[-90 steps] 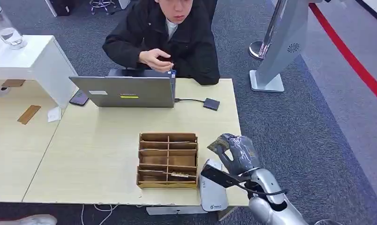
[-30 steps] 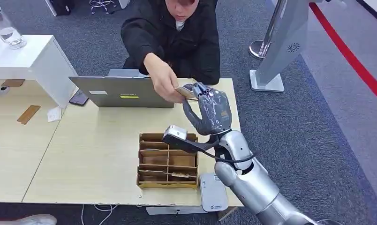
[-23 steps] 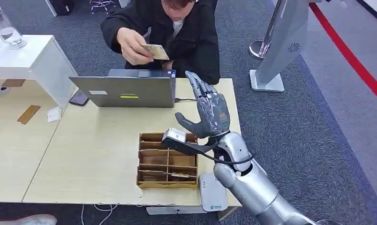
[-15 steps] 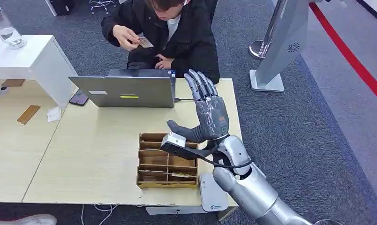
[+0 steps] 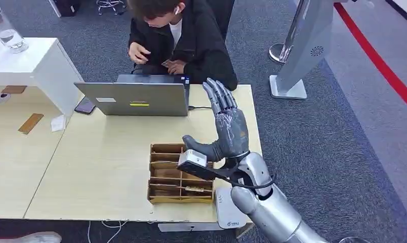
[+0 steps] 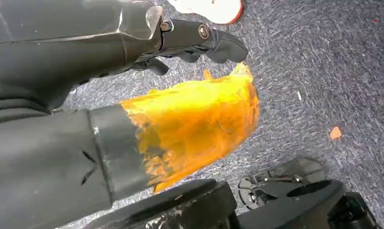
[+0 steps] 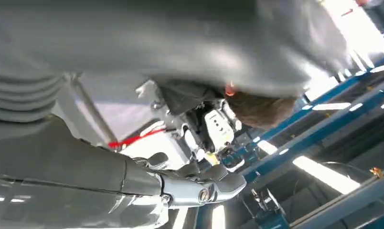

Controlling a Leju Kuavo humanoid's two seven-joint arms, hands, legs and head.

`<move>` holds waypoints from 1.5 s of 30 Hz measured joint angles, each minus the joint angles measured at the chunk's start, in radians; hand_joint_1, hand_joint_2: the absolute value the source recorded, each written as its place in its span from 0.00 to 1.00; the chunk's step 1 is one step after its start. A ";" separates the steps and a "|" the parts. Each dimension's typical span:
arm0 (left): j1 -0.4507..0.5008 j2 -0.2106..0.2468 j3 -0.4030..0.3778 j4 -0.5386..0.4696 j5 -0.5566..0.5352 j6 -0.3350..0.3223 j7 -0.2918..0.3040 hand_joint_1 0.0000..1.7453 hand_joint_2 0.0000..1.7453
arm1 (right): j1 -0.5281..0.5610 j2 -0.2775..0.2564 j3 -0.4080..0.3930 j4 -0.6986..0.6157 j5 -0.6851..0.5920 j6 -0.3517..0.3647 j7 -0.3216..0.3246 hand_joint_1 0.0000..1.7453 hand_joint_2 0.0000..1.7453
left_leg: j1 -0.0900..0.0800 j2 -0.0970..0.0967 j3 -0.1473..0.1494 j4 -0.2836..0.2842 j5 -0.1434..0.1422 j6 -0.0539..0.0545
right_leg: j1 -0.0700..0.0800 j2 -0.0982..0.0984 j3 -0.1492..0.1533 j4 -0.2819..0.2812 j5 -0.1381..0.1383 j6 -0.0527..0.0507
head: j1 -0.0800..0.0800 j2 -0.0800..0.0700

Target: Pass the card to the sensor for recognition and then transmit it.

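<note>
Right hand (image 5: 231,129) raised at frame centre, fingers spread, empty. One card (image 5: 166,63) in person's (image 5: 191,35) hands, top centre. One sensor (image 5: 229,208) at tabletop (image 5: 100,167) bottom edge. Left hand's state: cannot tell.

One laptop (image 5: 140,98), one wooden divider tray (image 5: 181,173), one card reader (image 5: 230,208), one person (image 5: 178,38), one phone (image 5: 85,106)

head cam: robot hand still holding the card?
No. The right robot hand is raised over the table with fingers spread and nothing in it; the card is at the person's hands behind the laptop.
</note>
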 joint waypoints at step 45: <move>0.003 0.000 0.010 0.000 0.069 0.021 -0.021 0.00 0.00 | 0.488 -0.046 -0.216 -0.299 -0.510 0.232 -0.338 0.00 0.00 | 0.000 0.000 -0.001 0.000 -0.001 0.000 | 0.000 0.000 0.000 0.000 -0.002 -0.001 | 0.000 0.000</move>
